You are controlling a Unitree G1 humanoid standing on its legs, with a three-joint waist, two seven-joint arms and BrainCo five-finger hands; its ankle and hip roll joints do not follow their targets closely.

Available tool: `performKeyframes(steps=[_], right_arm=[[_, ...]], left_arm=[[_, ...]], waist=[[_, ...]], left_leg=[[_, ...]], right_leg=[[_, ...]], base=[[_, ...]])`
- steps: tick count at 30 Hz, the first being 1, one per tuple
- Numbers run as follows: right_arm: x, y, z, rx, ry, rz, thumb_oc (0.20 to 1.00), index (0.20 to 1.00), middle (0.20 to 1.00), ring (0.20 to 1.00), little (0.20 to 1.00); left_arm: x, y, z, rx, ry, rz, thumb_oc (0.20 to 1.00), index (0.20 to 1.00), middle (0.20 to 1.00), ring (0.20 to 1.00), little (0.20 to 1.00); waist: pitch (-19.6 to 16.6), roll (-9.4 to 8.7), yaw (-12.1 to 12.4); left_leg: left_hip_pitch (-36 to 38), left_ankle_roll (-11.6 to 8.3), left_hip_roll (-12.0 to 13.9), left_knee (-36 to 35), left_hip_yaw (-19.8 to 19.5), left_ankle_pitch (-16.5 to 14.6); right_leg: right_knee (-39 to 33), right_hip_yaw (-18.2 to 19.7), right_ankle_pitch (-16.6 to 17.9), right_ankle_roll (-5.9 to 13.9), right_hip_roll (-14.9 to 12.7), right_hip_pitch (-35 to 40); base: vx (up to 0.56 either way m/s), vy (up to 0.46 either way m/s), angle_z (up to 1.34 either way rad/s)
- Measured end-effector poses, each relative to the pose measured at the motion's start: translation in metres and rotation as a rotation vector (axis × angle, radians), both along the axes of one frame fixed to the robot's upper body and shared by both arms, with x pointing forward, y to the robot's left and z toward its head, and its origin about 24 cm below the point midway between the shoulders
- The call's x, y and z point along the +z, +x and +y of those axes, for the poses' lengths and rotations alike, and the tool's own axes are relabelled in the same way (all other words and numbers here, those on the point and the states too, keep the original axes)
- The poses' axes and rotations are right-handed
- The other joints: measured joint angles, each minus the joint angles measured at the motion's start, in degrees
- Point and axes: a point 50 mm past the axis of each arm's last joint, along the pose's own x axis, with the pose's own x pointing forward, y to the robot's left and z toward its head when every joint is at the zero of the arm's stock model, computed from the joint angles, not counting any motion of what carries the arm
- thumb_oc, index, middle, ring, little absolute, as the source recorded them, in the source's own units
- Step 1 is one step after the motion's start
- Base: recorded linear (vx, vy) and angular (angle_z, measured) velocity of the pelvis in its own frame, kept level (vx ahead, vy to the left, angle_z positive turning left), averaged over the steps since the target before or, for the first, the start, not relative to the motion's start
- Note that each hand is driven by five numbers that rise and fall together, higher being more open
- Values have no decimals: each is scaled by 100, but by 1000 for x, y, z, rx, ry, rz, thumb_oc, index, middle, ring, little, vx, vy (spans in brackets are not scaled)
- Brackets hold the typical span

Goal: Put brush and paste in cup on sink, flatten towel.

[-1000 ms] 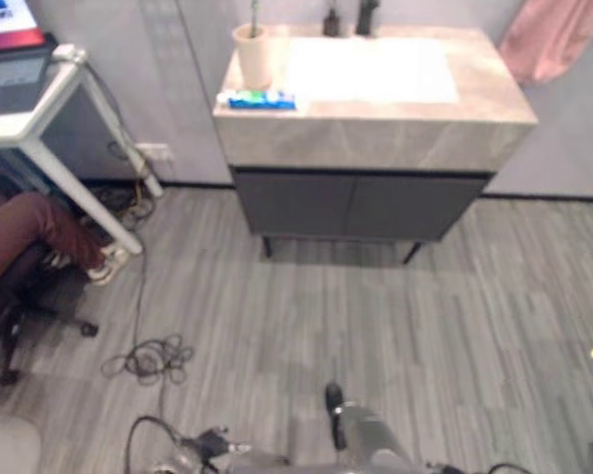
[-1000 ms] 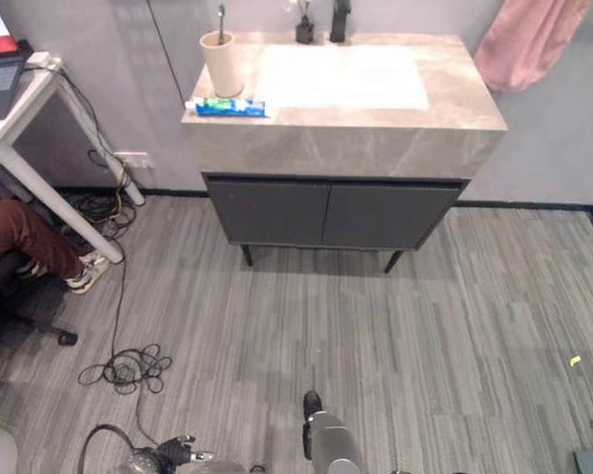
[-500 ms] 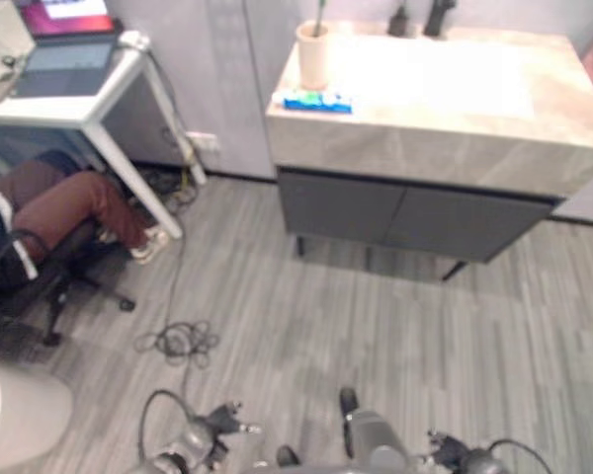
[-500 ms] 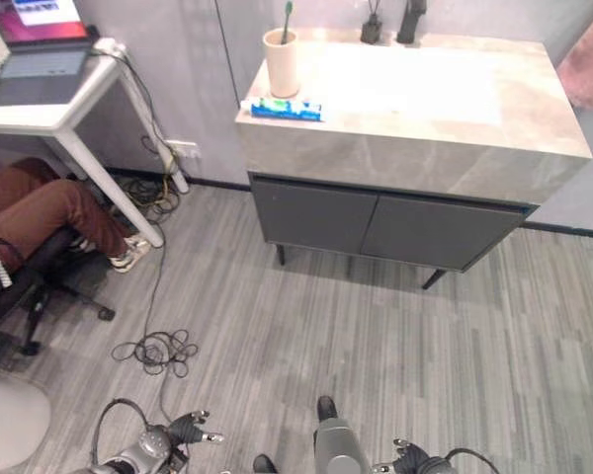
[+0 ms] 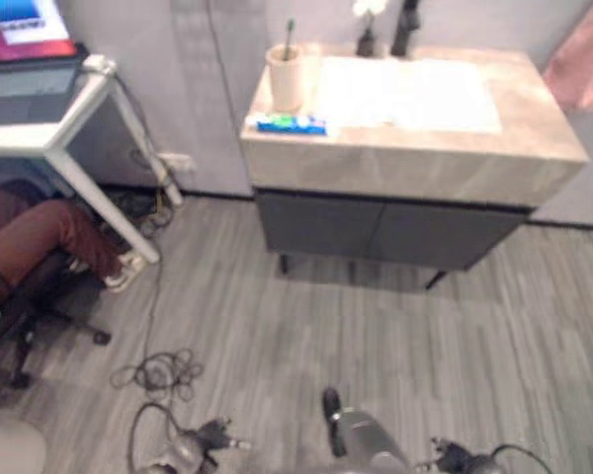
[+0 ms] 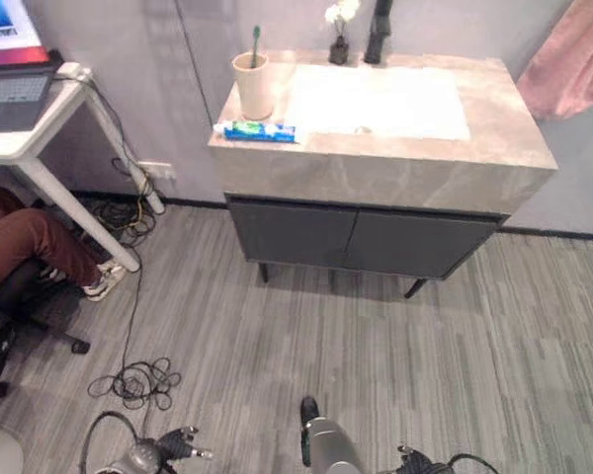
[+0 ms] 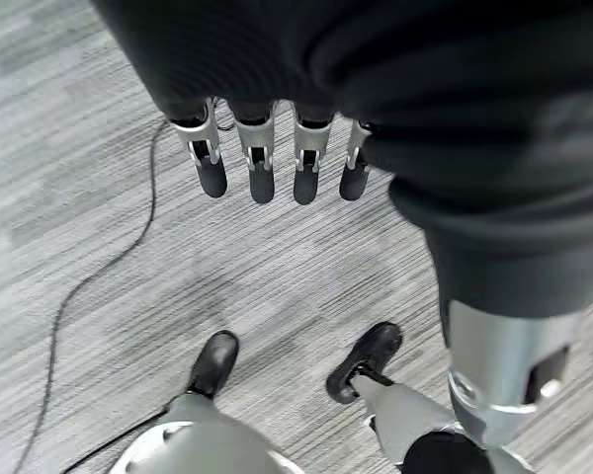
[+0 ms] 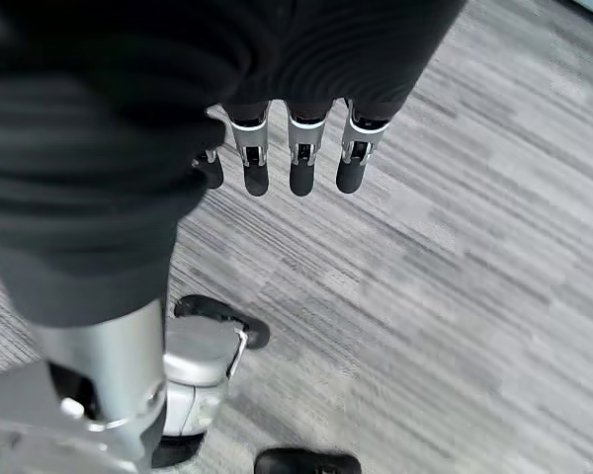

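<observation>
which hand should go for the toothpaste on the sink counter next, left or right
Left, probably. The toothpaste lies at the left front edge of the sink counter, beside the cup, so it's on the left hand's side. Both hands hang open and empty over the floor, the right hand farther across.

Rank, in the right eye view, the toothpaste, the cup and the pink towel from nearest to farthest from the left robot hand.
From the left robot hand, low on the floor side:
1. Toothpaste, front left counter edge.
2. Cup, just behind it.
3. Pink towel, far right on the wall.
</observation>
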Motion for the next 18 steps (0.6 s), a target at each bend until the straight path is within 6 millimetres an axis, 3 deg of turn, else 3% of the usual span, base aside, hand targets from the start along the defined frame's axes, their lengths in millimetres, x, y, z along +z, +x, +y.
performKeyframes(steps=[3,5,9,10,11,12,14,16,17,18], right_arm=[[0,-1,-1,-1,-4,2,1000,1000,1000,1000,1000],[-1,-9,-4,-15,-14,32,1000,1000,1000,1000,1000],[0,-17,-12,-31,-38,60,1000,1000,1000,1000,1000],[-2,-20,-10,-43,-31,74,1000,1000,1000,1000,1000],[-5,-35,-6,-38,-23,115,1000,1000,1000,1000,1000],[-6,-39,-7,-26,-27,128,1000,1000,1000,1000,1000],[-5,-36,-8,-23,-29,114,1000,1000,1000,1000,1000],[-6,-31,-4,-13,-19,109,1000,1000,1000,1000,1000],[-5,-23,-1,10,-18,94,1000,1000,1000,1000,1000],[-5,-20,-1,11,-19,85,1000,1000,1000,1000,1000]], left_arm=[[2,6,-1,-17,4,-12,1000,1000,1000,1000,1000],[5,17,-3,-27,1,-40,1000,1000,1000,1000,1000],[2,9,0,-10,5,-17,1000,1000,1000,1000,1000],[2,7,2,10,7,-15,1000,1000,1000,1000,1000],[-1,-5,6,44,10,13,1000,1000,1000,1000,1000],[-3,-13,7,54,10,30,1000,1000,1000,1000,1000],[-4,-20,8,76,4,42,1000,1000,1000,1000,1000],[-1,-14,13,119,7,14,1000,1000,1000,1000,1000],[0,-14,19,144,13,8,1000,1000,1000,1000,1000],[0,-15,21,161,15,8,1000,1000,1000,1000,1000]], waist=[[13,58,-63],[2,103,-105],[-87,154,-89],[-60,72,-117],[-241,-155,-65],[-341,-255,-29],[-363,-284,-5],[-311,-387,106],[-180,-579,119],[-140,-660,110]], left_leg=[[18,-12,131,26,82,-16],[70,-17,262,36,62,-17],[199,-30,463,575,47,24],[188,-79,537,926,-31,54],[-140,-260,680,2032,-25,202],[-361,-270,741,2515,-77,202],[-938,-342,819,3576,-409,421],[-1643,-374,849,4788,-810,508],[-1841,-377,674,4826,-992,498],[-2035,-363,572,4706,-1036,472]], right_leg=[[201,-170,-228,-18,77,-70],[456,-510,-535,-84,11,-75],[329,-463,-778,-378,292,364],[187,-447,-818,-445,297,615],[-321,-273,-629,-614,307,1040],[-577,-208,-535,-720,318,1197],[-900,-86,-387,-971,434,1504],[-1074,126,-330,-1100,549,1725],[-1085,241,-315,-1094,533,1920],[-1100,266,-318,-1090,498,2005]], base=[[132,-230,-7],[183,-291,20],[264,-388,-13],[204,-379,-14],[169,-335,-24],[142,-325,-34],[111,-236,-23],[40,-72,-49],[-8,-18,-61],[36,-55,-30]])
